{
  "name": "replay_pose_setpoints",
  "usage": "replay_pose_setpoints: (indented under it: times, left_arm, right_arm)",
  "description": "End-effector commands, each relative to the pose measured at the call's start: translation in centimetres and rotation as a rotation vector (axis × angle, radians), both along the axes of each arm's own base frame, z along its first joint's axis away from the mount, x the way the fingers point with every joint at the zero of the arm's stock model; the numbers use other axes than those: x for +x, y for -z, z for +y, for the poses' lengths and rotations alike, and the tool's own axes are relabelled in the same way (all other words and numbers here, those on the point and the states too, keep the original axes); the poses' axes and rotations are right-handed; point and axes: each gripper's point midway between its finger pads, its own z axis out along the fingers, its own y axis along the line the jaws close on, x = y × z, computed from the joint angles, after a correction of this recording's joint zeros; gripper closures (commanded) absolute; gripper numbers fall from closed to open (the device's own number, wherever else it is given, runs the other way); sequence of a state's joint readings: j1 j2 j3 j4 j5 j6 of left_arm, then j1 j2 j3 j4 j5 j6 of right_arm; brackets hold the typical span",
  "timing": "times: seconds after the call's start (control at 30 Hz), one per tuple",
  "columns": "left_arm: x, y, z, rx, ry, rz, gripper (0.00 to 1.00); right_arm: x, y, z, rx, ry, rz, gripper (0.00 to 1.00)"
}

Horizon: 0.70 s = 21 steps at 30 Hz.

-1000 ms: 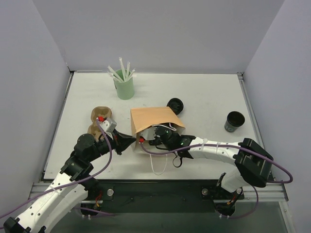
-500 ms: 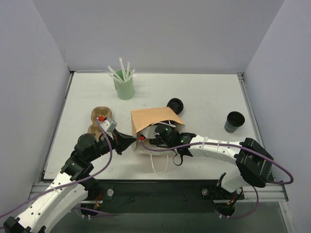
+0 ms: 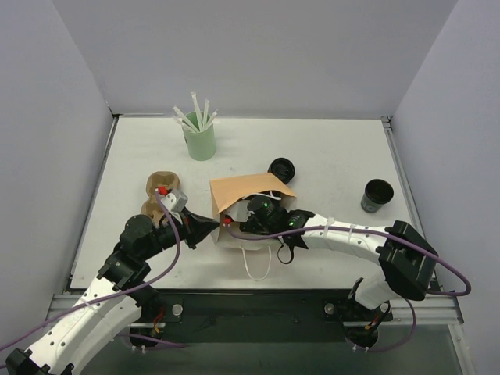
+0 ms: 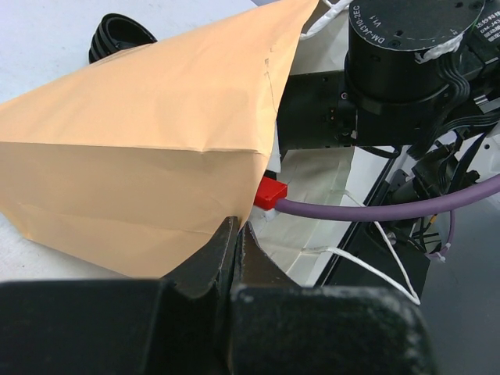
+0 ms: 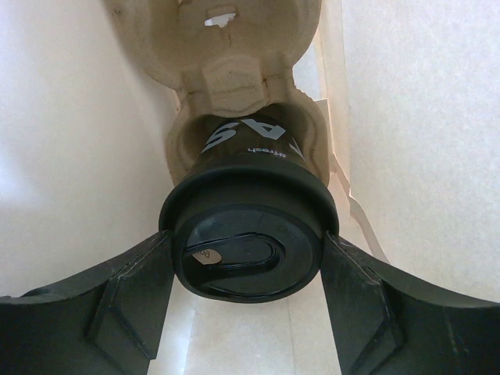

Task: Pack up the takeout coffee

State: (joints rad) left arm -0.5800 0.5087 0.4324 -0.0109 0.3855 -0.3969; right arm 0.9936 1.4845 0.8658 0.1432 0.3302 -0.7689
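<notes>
the right gripper (image 5: 246, 244) is inside the paper bag (image 3: 238, 191) lying on the desk (image 3: 328, 148), grasping the lidded takeout coffee (image 5: 248, 211), which sits in a pulp carrier (image 5: 234, 70) socket there. the left gripper (image 4: 237, 234) is clenched on the bag's rim. a green cup (image 3: 200, 144) holds straws (image 3: 195, 116).

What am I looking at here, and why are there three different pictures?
Two robot arms work at a white table. The overhead picture looks down from behind them; the other two come from small cameras on each wrist. The left gripper is pinched shut on the edge of a brown paper bag lying on its side. The right gripper reaches inside it, its fingers closed around a lidded black coffee cup that sits in a cardboard tray. Outside lie a green cup of straws, another cardboard tray, a loose black lid and an open black cup.
</notes>
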Motion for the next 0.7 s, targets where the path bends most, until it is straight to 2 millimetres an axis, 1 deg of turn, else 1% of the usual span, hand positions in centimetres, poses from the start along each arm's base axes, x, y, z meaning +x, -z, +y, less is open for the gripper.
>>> replay_pose_setpoints:
  times: [0.0, 0.07, 0.17, 0.23, 0.33, 0.37, 0.43, 0.53, 0.67]
  left_arm:
    - [-0.2, -2.4, -0.2, -0.049, 0.012, -0.044, 1.00]
    - [-0.2, -2.4, -0.3, -0.048, 0.012, -0.040, 1.00]
    - [-0.1, -2.4, -0.3, -0.048, 0.011, -0.038, 1.00]
    - [0.1, -2.4, -0.3, -0.043, 0.003, -0.028, 1.00]
    - [0.4, -3.0, -0.3, -0.043, -0.010, -0.027, 1.00]
    - [0.4, -2.5, -0.2, -0.028, -0.013, -0.005, 1.00]
    - [0.5, -2.6, -0.2, -0.020, -0.016, -0.002, 1.00]
    - [0.6, -2.8, 0.0, -0.015, -0.029, 0.004, 1.00]
    - [0.7, -3.1, 0.0, -0.004, -0.032, 0.005, 1.00]
  right_arm:
    - [-0.4, 1.0, -0.4, -0.012, 0.015, 0.074, 0.43]
    - [-0.5, 0.8, -0.4, -0.008, 0.021, 0.080, 0.43]
    - [-0.4, -0.3, -0.2, 0.012, 0.035, 0.082, 0.39]
    - [-0.4, -0.8, -0.4, 0.013, 0.051, 0.086, 0.38]
    - [-0.3, -1.7, -0.8, 0.038, 0.073, 0.086, 0.35]
    - [-0.3, -2.1, -0.8, 0.043, 0.076, 0.082, 0.34]
    - [-0.2, -2.9, -0.8, 0.052, 0.082, 0.076, 0.34]
    - [-0.3, -3.4, -1.0, 0.057, 0.083, 0.083, 0.34]
    - [-0.3, -3.9, -1.1, 0.058, 0.085, 0.094, 0.30]
